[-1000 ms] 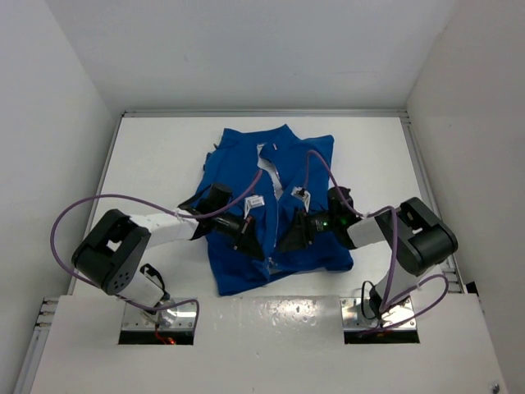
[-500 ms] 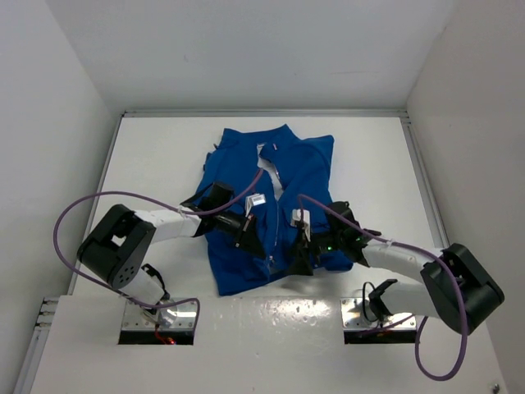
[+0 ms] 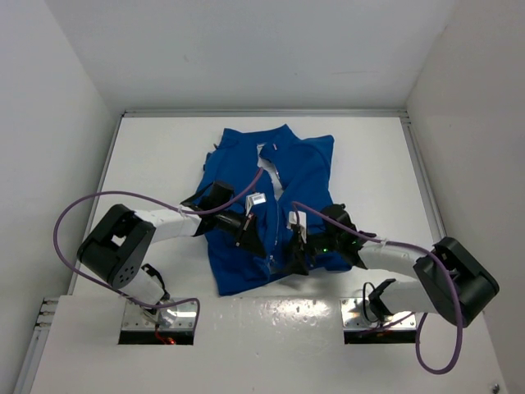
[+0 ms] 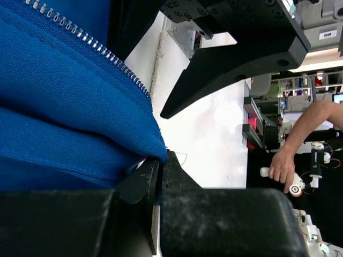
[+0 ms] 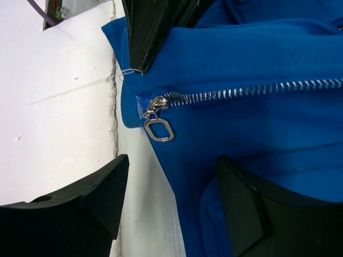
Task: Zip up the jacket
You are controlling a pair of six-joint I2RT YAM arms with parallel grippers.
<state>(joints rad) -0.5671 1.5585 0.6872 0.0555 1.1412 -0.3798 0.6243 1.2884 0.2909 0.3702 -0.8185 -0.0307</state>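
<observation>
The royal-blue jacket (image 3: 291,168) lies flat on the white table, collar at the far side, its silver zipper (image 5: 241,92) running down the front. My left gripper (image 3: 256,243) is shut on the jacket's bottom hem (image 4: 64,107) beside the zipper teeth (image 4: 91,43). My right gripper (image 3: 294,261) hovers open at the bottom hem, just right of the zipper. In the right wrist view the zipper slider with its ring pull (image 5: 156,124) sits at the hem's end, ahead of the open fingers (image 5: 91,198), not touched. The right gripper (image 5: 171,187) holds nothing.
White walls close in the table (image 3: 156,156) on three sides. A raised white ledge (image 3: 262,316) runs along the near edge by the arm bases. Purple cables (image 3: 98,201) loop off both arms. A white label (image 3: 267,149) shows inside the collar.
The right arm has swung from the jacket's right side down to the bottom hem by the zipper's end, jaws open throughout. The left gripper has held its grip in place.
</observation>
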